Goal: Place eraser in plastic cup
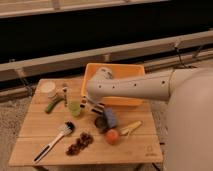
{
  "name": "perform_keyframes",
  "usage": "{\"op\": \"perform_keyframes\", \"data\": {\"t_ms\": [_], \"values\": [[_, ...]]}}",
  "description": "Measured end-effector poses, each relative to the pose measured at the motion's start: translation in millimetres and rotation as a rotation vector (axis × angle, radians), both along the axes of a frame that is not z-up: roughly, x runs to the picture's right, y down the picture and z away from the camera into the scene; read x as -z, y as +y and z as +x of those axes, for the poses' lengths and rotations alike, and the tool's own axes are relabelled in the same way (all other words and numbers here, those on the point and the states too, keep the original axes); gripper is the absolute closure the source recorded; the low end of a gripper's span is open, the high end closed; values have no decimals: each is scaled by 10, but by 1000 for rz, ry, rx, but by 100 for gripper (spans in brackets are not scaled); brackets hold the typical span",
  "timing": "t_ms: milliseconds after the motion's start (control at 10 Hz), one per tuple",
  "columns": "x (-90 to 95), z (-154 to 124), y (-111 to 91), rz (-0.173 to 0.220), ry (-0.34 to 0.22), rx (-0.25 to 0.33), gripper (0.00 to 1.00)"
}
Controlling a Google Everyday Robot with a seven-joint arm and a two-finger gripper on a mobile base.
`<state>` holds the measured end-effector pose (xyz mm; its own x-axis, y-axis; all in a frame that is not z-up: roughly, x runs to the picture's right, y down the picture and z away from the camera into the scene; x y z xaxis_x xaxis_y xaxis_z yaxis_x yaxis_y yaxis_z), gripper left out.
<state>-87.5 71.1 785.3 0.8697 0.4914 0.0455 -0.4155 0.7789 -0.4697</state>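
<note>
- Behind the tabletop runs a long pale ledge (60, 60) from side to side. Above it is a dark band of wall or window, and a second pale rail (75, 6) crosses the top.
- Dark cables (187, 52) hang by the ledge on the right, and pale grey floor (10, 120) shows past the left edge.
- The light wooden slatted tabletop (42, 125) is rectangular.
- A rectangular orange plastic bin (125, 67) stands at the rear edge, right of the middle.
- A white round tub (48, 89) sits near the rear left corner, with a small upright stick-like item (65, 93) just beside it. A green curved piece (52, 105) lies in front of the tub.
- The small translucent light-green plastic cup (75, 108) stands upright left of the centre, near the bin's front left corner.
- The robot's pale arm (135, 87) reaches in from the right edge across the bin's front.
- Its end effector (93, 104) hangs just right of the plastic cup, apparently closed on the small dark rectangular eraser with pale stripes (98, 108). The eraser is beside the plastic cup, not in it.
- At the centre a dark round can (101, 123) touches a blue-grey piece (110, 118).
- Toward the front edge lie a round orange fruit (112, 136), a yellow peel-like piece (131, 128) and a dark bunch of grapes (80, 144).
- A white-handled brush with a dark head (52, 142) points toward the front left corner.
</note>
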Motion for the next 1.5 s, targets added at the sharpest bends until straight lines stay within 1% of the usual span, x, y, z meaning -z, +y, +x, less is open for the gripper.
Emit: {"op": "perform_keyframes", "data": {"t_ms": [200,300,500,700,800,1100,1400,1500], "values": [[111,-180,-41,18,-45,7,100],[137,-264,-67,24,-60,10,100],[172,-467,-156,36,-92,15,100],[166,-706,-229,41,-116,32,100],[147,-799,-247,39,-121,42,100],[10,-983,-314,29,-117,54,100],[-88,-1077,-343,13,-107,64,100],[-105,-1099,-325,2,-104,71,97]]}}
